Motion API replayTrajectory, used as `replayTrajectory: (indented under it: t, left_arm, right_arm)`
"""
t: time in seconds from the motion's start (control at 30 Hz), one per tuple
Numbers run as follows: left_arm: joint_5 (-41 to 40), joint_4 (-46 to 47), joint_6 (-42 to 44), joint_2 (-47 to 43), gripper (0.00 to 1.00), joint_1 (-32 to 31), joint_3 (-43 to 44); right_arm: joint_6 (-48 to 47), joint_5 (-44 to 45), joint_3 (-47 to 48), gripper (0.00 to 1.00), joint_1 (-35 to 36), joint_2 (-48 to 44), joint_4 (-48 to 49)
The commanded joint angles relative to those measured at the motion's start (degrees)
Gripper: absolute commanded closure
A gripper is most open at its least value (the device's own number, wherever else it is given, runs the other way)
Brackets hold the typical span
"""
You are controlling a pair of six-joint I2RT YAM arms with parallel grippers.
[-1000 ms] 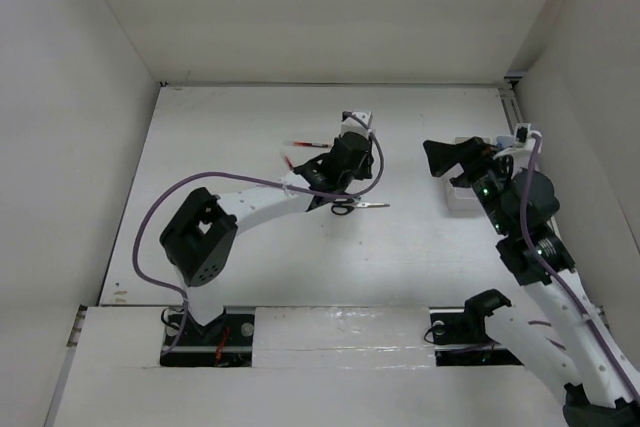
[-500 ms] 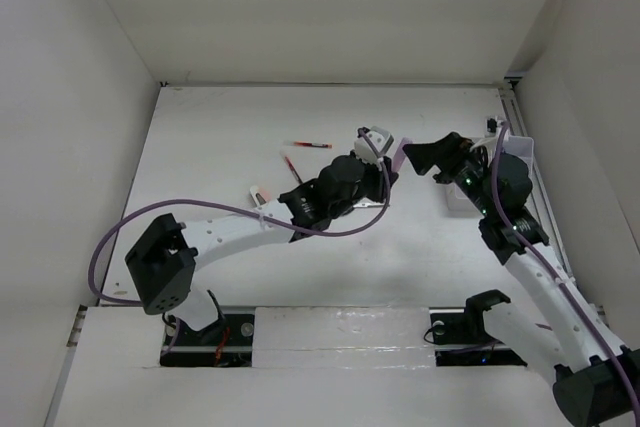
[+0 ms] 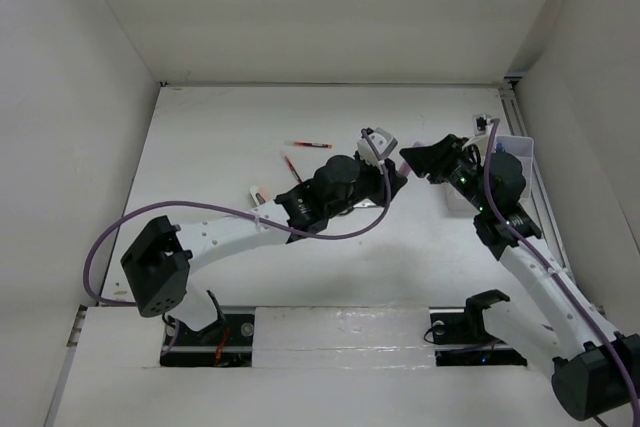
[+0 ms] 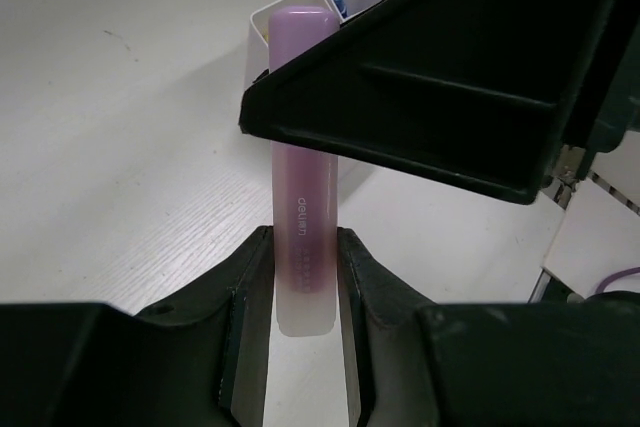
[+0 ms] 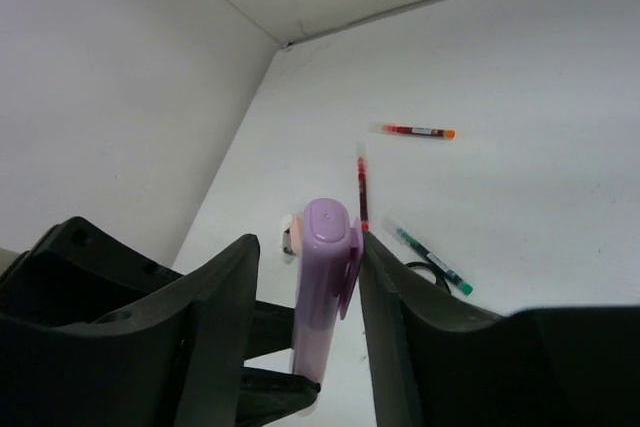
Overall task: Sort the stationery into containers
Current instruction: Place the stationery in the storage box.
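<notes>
Space round pink marker (image 4: 303, 197) tip filled by right gripper (image 3: 408, 157); pens (image 3: 307, 145) behind left arm (image 3: 250, 217); bins (image 3: 520, 147) hard right

The marker stick (image 4: 303, 197) is lilac-pink, paling to a frosted, near-white end, with small white lettering; the left hand (image 4: 303, 247) and right hand (image 5: 303, 245) are matte black; the counter (image 4: 140, 197) is white with a faint wood grain; the containers (image 4: 290, 9) are white, with a bit of blue showing in one; the orange-tipped red pen (image 5: 415, 131) and plain red pen (image 5: 362, 179) are bright; the clear pen (image 5: 430, 259) has teal ends; the cables (image 3: 200, 208) are purple.
</notes>
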Motion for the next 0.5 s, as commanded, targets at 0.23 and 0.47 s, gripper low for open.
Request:
replayTrajectory:
  t: [0.23,0.47]
  left_arm:
    - [1.60,3.63,0.36,-4.32,0.94,-0.17,-0.38]
    - [-10.84,-4.71,-2.01,-6.52,0.00,-0.17,-0.48]
  right_arm:
    - [-2.60,-2.15,1.97,1.00,-0.85,2.93,4.93]
    - [-16.82,14.09,4.53,1.00,-3.91,3.45,3.62]
